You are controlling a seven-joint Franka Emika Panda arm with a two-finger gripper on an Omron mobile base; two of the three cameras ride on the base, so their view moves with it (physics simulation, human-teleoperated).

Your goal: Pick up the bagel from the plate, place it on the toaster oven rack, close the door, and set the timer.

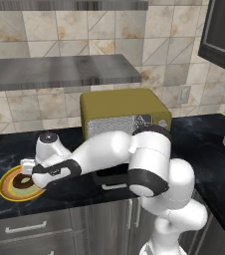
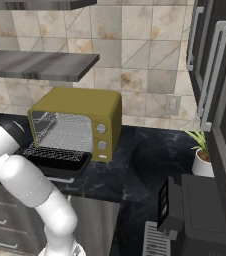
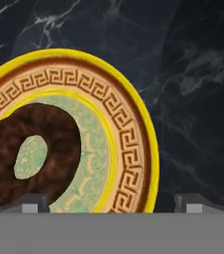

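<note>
The bagel (image 3: 52, 144), a dark brown ring, lies near the middle of the plate (image 3: 134, 134), which has a yellow rim and a pale green centre. The plate (image 1: 5, 191) sits at the counter's left end, and the bagel (image 1: 20, 182) shows under my hand. My gripper (image 3: 113, 204) hangs open just above it: one fingertip (image 3: 32, 203) is over the bagel's edge, the other beyond the plate's rim over the counter. From the left base view the gripper (image 1: 29, 174) points down at the plate. The olive oven's door (image 2: 60, 161) lies open and flat. The mesh toaster oven rack (image 2: 52, 149) is bare.
The oven (image 1: 124, 105) stands mid-counter with two knobs (image 2: 101, 136) on its right face. My arm stretches across in front of the open door. A grey shelf (image 1: 59, 69) hangs above. A potted plant (image 2: 202, 155) and a dark appliance (image 2: 187, 210) stand to the right.
</note>
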